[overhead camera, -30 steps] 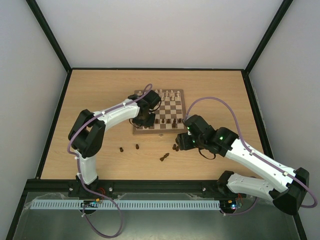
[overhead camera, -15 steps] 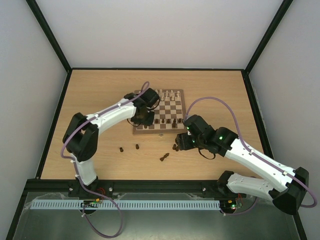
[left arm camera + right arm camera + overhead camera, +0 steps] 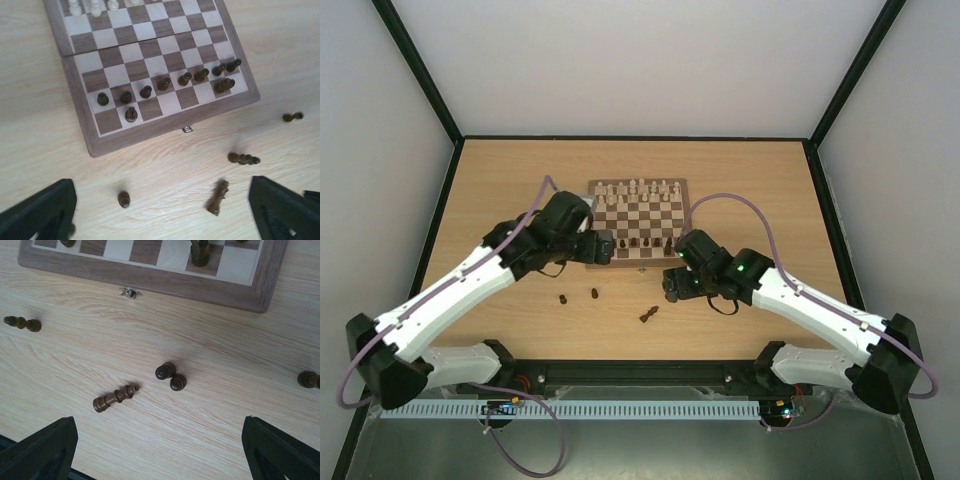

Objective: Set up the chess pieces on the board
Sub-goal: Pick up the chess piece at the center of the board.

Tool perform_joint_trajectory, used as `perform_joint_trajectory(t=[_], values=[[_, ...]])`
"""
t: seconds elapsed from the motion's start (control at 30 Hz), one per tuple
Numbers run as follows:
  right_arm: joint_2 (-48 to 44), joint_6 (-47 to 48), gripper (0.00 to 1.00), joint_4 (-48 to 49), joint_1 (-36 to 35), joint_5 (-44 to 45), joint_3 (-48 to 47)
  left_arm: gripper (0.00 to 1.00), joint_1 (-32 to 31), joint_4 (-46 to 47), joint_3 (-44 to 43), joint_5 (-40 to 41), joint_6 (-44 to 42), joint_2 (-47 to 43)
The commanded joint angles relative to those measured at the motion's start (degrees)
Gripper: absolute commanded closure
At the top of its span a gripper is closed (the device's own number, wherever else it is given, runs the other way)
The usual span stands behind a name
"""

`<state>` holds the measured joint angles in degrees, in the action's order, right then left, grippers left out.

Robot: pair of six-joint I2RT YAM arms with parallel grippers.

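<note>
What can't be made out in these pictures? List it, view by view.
1. Left wrist: the cream pieces are cut off by the top edge. The loose dark pieces are slightly blurred, so their fine details are unclear.
2. Right wrist: the board lies mostly beyond the top edge. One dark piece is cut off by the right edge.
3. Top external: the right tool hides whatever lies under it. All chessmen are too small to name.

The left arm (image 3: 470, 285) is stretched forward and bent inward, the right arm (image 3: 800, 305) is angled in to meet it, and both the left gripper (image 3: 603, 248) and the right gripper (image 3: 672, 285) are pointed downward with their fingers (image 3: 40, 212) spread wide apart.
</note>
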<state>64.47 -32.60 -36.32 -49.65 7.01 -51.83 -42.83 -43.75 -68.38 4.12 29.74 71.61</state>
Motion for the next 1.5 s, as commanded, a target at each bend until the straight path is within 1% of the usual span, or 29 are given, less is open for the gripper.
perform_joint_trajectory(t=[0.0,0.1,0.17,0.3,0.33,0.43,0.6,0.67,0.77,0.8,0.87,0.93,1.07,1.23,1.47], values=[[2.3,-2.4,0.11,1.0,-0.2,0.5,1.1,0.01,0.1,1.5,4.2,-0.9,1.4,-6.8],[3.8,-3.4,0.17,1.7,-0.3,1.0,1.6,0.01,0.1,2.1,7.3,-2.1,2.1,-11.6],[4.4,-4.9,0.26,2.5,-0.3,1.2,2.2,0.01,0.2,2.4,9.1,-2.5,2.4,-14.5],[6.3,-7.0,0.47,3.5,-0.2,1.7,3.4,0.01,0.1,2.3,11.9,-3.3,2.6,-18.4],[6.8,-7.6,0.50,3.5,-0.2,2.1,3.9,0.01,0.1,2.3,12.4,-3.6,2.7,-19.0],[7.5,-9.2,0.52,3.5,0.2,3.8,5.8,0.00,0.1,2.3,13.4,-4.1,2.7,-20.5],[7.5,-9.3,0.52,5.3,5.8,3.3,8.8,0.00,0.1,3.9,15.5,-5.4,2.4,-20.8],[6.5,-9.1,0.52,5.4,6.9,3.2,8.9,0.01,0.1,4.5,16.1,-5.6,2.3,-20.7],[4.7,-8.4,0.50,5.3,7.3,3.3,8.5,0.01,0.1,5.5,17.0,-5.8,2.4,-20.9],[4.0,-8.2,0.47,5.4,7.3,3.3,8.3,0.00,0.1,5.9,17.2,-5.8,2.4,-21.1],[2.6,-7.8,0.38,5.3,7.3,3.3,7.9,0.00,0.1,6.7,17.7,-6.0,2.5,-21.3],[1.1,-7.1,0.23,5.1,7.3,3.3,7.6,0.01,0.1,7.4,18.3,-6.2,2.6,-21.5],[-1.3,-6.0,0.00,4.4,7.4,2.8,6.6,0.01,0.1,8.8,19.2,-6.3,2.9,-21.8],[-3.2,-5.4,0.02,2.4,7.3,1.2,4.6,0.00,0.1,9.8,20.4,-6.3,3.6,-22.8],[-8.7,-7.1,0.01,2.9,7.3,-1.8,5.4,0.01,0.1,11.5,22.0,-6.4,4.4,-23.3]])
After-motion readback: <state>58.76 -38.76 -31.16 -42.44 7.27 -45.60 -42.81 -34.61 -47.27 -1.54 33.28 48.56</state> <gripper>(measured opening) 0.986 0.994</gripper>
